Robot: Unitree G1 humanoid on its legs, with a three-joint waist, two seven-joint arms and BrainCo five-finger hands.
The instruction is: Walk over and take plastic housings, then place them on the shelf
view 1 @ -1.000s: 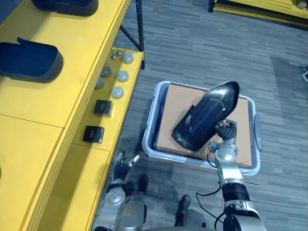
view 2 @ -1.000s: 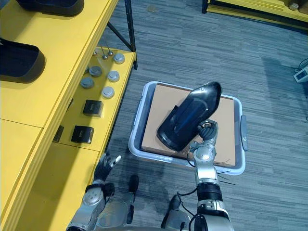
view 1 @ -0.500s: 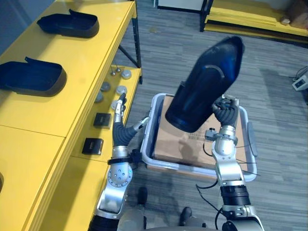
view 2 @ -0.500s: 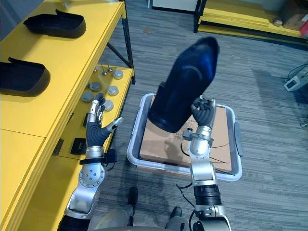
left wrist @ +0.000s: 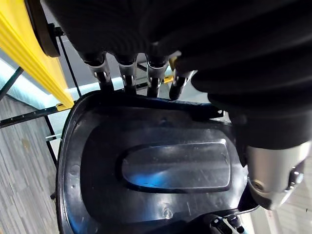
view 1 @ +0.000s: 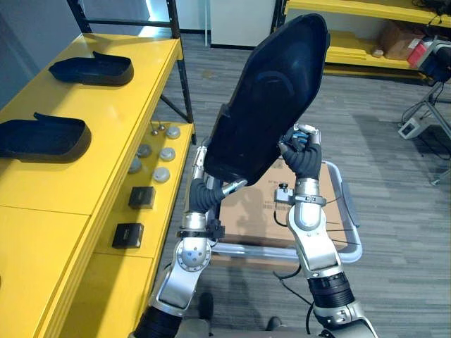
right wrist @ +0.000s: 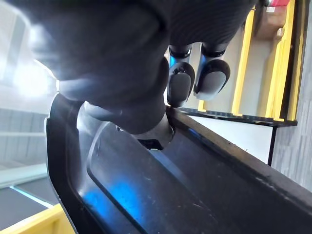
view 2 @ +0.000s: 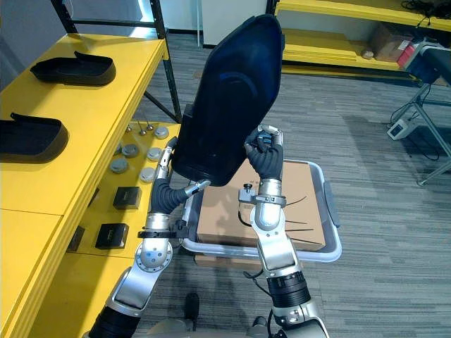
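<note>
A large dark plastic housing (view 1: 271,98) is held up high in front of me, its long axis nearly upright, above the tote. My right hand (view 1: 303,153) is curled round its right edge, its fingers (right wrist: 212,75) hooked over the rim. My left hand (view 1: 203,191) rests against the housing's lower left edge with straight fingers (left wrist: 127,73) laid along the rim and the thumb (view 2: 196,187) pointing under it. Two more dark housings (view 1: 93,68) (view 1: 44,137) lie on top of the yellow shelf (view 1: 84,176) at the left.
A grey tote (view 1: 352,243) with a cardboard sheet (view 2: 304,211) stands on the floor below the hands. The shelf's lower level carries round grey discs (view 1: 162,174) and small black boxes (view 1: 141,197). Yellow racks (view 1: 366,49) stand at the back.
The right hand has raised the housing from just above the tote to chest height. The left hand rose from beside the shelf and now touches the housing's lower left edge. The camera tilted up.
</note>
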